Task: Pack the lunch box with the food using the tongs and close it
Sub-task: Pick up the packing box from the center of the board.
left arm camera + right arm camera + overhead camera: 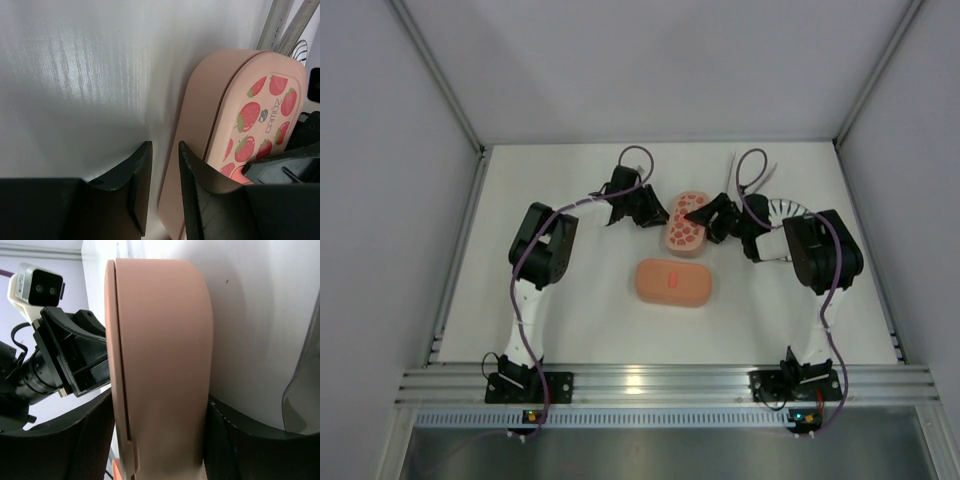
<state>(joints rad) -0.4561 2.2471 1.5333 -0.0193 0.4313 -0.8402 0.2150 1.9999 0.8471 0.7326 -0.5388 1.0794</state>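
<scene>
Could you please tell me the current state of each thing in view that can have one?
strawberry-lid lunch box: lid on, lying flat, clamped by the right gripper.
plain lunch box: lid on, lying flat, untouched.
tongs: beyond the strawberry-lid lunch box, not held.
plate: partly hidden, contents not visible.
left gripper: slightly open, empty, beside the strawberry-lid lunch box.
right gripper: closed on the strawberry-lid lunch box.

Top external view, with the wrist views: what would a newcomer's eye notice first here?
First, the strawberry-lid box at the middle of the table, held between the fingers of the right end effector, while the left end effector stands open beside it. Then the plain pink box with a red spot, lying just nearer to the robot.
</scene>
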